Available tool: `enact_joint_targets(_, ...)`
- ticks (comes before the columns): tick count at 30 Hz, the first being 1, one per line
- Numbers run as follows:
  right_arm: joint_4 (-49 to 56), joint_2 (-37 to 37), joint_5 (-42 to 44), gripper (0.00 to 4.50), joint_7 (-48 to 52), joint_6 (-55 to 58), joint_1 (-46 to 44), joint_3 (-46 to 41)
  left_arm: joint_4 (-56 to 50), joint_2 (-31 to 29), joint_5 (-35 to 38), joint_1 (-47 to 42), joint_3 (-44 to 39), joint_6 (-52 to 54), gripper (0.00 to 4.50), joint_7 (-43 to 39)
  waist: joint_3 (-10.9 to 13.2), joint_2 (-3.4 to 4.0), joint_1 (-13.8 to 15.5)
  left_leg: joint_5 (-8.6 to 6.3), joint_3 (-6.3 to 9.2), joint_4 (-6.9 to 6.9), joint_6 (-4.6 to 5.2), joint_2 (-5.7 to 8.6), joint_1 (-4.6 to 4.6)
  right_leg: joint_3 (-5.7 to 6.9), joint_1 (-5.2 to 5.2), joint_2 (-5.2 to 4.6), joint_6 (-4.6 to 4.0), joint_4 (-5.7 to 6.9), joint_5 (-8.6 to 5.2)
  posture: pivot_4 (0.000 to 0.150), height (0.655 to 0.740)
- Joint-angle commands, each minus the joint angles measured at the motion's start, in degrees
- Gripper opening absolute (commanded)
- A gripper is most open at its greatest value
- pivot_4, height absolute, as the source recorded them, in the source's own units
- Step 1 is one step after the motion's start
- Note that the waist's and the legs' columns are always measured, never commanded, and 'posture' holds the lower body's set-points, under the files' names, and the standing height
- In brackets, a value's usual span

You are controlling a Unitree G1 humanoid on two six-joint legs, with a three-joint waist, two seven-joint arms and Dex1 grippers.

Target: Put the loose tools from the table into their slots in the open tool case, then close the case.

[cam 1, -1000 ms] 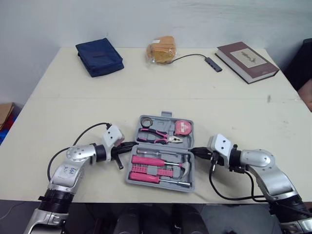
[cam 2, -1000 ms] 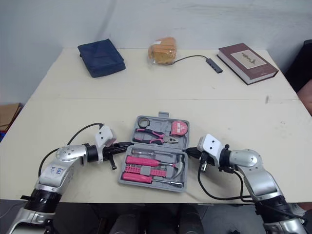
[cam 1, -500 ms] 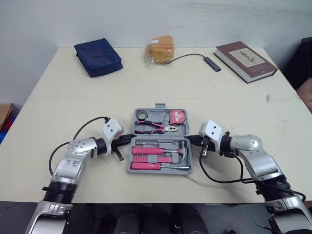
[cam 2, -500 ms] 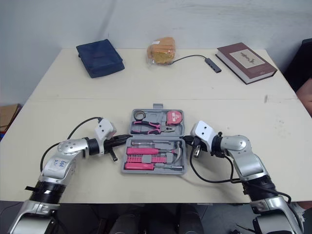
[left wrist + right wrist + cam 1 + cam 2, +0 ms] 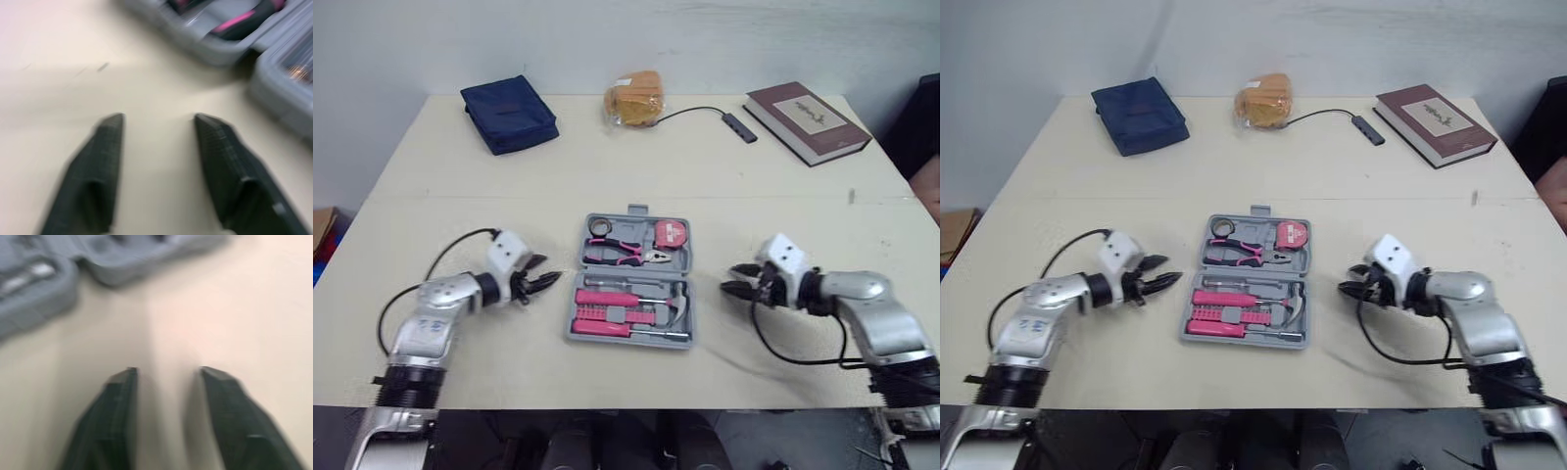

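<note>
The grey tool case [image 5: 573, 331] lies open and square on the table in front of me. Pliers [image 5: 625, 257], a pink tape measure [image 5: 670, 233], a hammer [image 5: 674, 305] and pink-handled screwdrivers [image 5: 602, 297] sit in its slots. My left gripper [image 5: 543, 281] is open, a short gap to the left of the case, with nothing between its fingers. My right gripper [image 5: 732, 278] is open and empty, a little to the right of the case. The left wrist view shows spread fingers [image 5: 100, 161] over bare tabletop with the case edge [image 5: 220, 49] beyond. The right wrist view shows the same, with the case [image 5: 49, 279] ahead.
Along the table's far side lie a navy pouch [image 5: 509, 113], a wrapped bread packet [image 5: 636, 98], a small hub on a cable [image 5: 741, 127] and a dark red book [image 5: 808, 120]. Bare tabletop surrounds the case.
Both grippers were shut and pressed against the case's sides; they have drawn back outward and opened. The case has slid a little farther from me and straightened.
</note>
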State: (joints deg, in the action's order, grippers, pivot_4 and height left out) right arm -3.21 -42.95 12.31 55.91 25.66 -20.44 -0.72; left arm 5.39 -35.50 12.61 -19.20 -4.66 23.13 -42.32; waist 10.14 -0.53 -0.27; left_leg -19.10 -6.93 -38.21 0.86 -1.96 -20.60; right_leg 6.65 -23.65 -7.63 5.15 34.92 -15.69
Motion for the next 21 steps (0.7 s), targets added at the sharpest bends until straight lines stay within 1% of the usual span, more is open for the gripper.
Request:
enact_joint_targets(1,8.3,-3.59,4.93,4.02,-4.05,22.28,-4.44,-4.02,-6.76,-2.25,8.03,-3.22,-5.38,8.34,4.12,-2.08,0.15,0.02,0.03,0.01,0.0,-0.01,-0.01,0.0,-0.01,-0.01,-0.02,-0.02,0.0,0.04,0.0,0.15,0.74)
enact_joint_targets(2,10.34,-4.88,5.52,4.42,-6.09,34.13,-7.24,-3.6,-7.93,-2.88,9.54,-5.25,-6.16,14.13,4.47,-0.72,0.17,0.05,0.06,0.03,0.02,-0.06,-0.02,0.0,-0.11,-0.06,-0.11,-0.06,-0.01,0.11,0.01,0.15,0.74)
enact_joint_targets(3,11.64,-4.44,7.41,4.42,-7.55,43.67,-10.11,-3.88,-9.12,-3.28,11.22,-7.64,-6.23,20.47,4.47,0.64,0.17,0.06,0.08,0.08,0.08,-0.14,-0.03,0.01,-0.32,-0.19,-0.28,-0.12,-0.04,0.19,0.02,0.15,0.74)
enact_joint_targets(4,12.39,-3.89,8.59,4.42,-8.51,49.41,-12.05,-4.03,-9.98,-3.46,12.34,-9.17,-6.18,24.89,4.47,1.65,0.17,0.05,0.13,0.13,0.17,-0.25,-0.04,0.01,-0.56,-0.3,-0.45,-0.14,-0.08,0.23,0.05,0.15,0.74)
enact_joint_targets(5,12.75,-1.85,10.37,4.42,-9.41,54.23,-14.32,-5.65,-10.58,-3.45,13.74,-11.09,-5.86,29.74,4.47,2.36,0.17,0.05,0.17,0.15,0.2,-0.4,-0.07,0.0,-0.86,-0.37,-0.72,-0.1,-0.11,0.44,0.07,0.15,0.74)
enact_joint_targets(7,12.9,2.2,12.28,4.42,-11.07,61.72,-19.51,-7.57,-10.9,-1.58,13.76,-15.14,-4.86,36.96,4.47,6.69,0.16,0.04,0.2,0.18,0.21,-0.4,-0.12,-0.01,-0.88,-0.35,-0.75,-0.02,-0.14,0.62,0.05,0.15,0.74)
enact_joint_targets(8,13.06,3.63,12.8,4.42,-11.98,63.78,-21.14,-8.26,-10.92,-1.0,13.41,-16.55,-4.49,39.88,4.47,8.69,0.16,0.04,0.15,0.2,0.17,-0.4,-0.12,0.0,-0.89,-0.26,-0.75,0.08,-0.14,0.63,0.05,0.15,0.74)
enact_joint_targets(9,12.54,5.05,12.67,4.42,-13.71,65.43,-22.95,-8.24,-11.29,-1.45,12.81,-17.43,-2.11,41.34,4.47,8.52,0.16,0.03,0.1,0.22,0.1,-0.4,-0.08,0.05,-0.91,-0.13,-0.78,0.17,-0.13,0.66,0.05,0.15,0.74)
enact_joint_targets(10,12.16,6.22,12.34,4.42,-15.44,66.16,-24.46,-7.42,-11.05,-0.36,12.81,-18.72,-1.23,43.76,4.47,9.65,0.16,0.03,0.04,0.24,0.07,-0.39,-0.04,0.11,-0.92,-0.06,-0.82,0.22,-0.12,0.7,0.06,0.15,0.74)
enact_joint_targets(13,9.92,8.65,12.05,4.42,-20.03,66.84,-27.47,-5.65,-9.3,1.86,11.87,-21.27,0.89,44.78,4.47,11.87,0.17,0.03,0.07,0.29,-0.02,-0.39,0.04,0.21,-0.99,-0.08,-0.91,0.21,-0.04,0.7,0.1,0.15,0.74)
enact_joint_targets(16,7.15,10.39,12.45,4.42,-23.48,66.84,-29.31,-5.77,-7.41,2.35,10.05,-22.46,2.62,44.31,4.47,13.55,0.18,0.01,0.07,0.29,-0.03,-0.44,0.05,0.22,-1.03,-0.08,-0.91,0.22,0.0,0.66,0.12,0.15,0.74)
enact_joint_targets(18,4.95,10.19,10.84,4.42,-26.68,66.84,-30.87,-2.23,-5.82,3.42,10.08,-23.67,2.96,45.71,4.47,14.55,0.18,0.01,0.03,0.29,-0.03,-0.43,0.05,0.22,-1.03,-0.08,-0.91,0.22,0.0,0.67,0.12,0.15,0.74)
enact_joint_targets(21,2.9,13.37,10.85,4.42,-29.68,66.84,-32.31,-2.04,-3.0,5.75,8.59,-25.66,2.47,46.88,4.47,18.31,0.18,0.01,0.04,0.31,-0.05,-0.44,0.05,0.22,-1.04,-0.09,-0.93,0.23,0.0,0.69,0.12,0.15,0.74)
